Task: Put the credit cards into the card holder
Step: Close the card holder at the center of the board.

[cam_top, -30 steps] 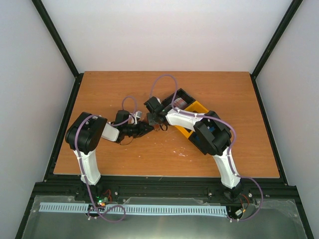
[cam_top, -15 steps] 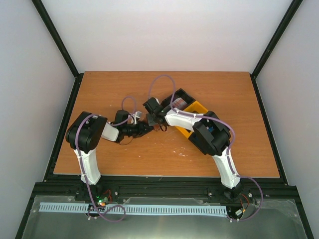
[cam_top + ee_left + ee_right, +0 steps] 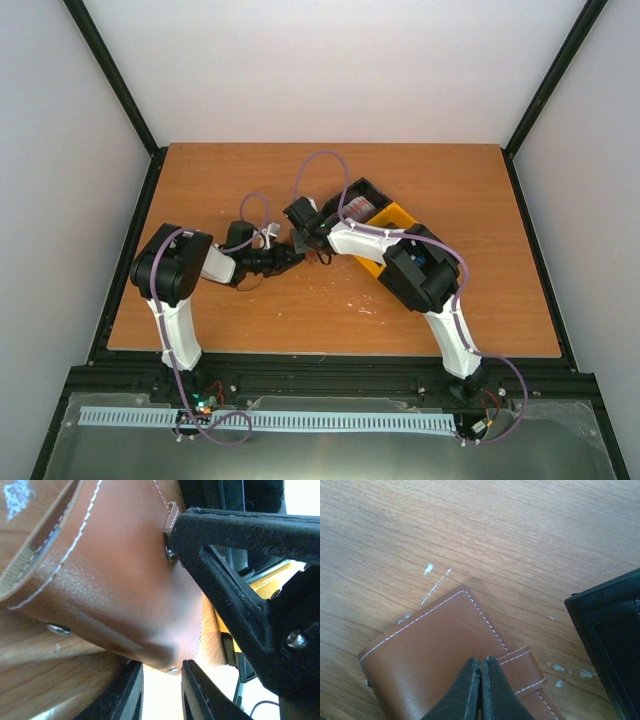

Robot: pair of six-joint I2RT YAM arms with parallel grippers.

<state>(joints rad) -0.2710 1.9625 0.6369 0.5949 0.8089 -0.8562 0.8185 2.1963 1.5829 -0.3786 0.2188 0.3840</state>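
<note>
Pressing together with no gap between them, the right gripper's two black fingers point tip-down at the card holder. It is a smooth brown leather-like wallet with white stitching and rounded corners, folded shut on the wood-grain table. Its strap tab lies just right of those tips. In the left wrist view, the left gripper has its fingers parted, with the wallet's folded edge reaching between their tips. I cannot tell whether they clamp it. A metal snap stud shows above them. Off to the right gripper's right stands a black bin holding what looks like a red-and-white stack of credit cards. A yellow bin sits right beside it, its contents hidden by the arm.
</note>
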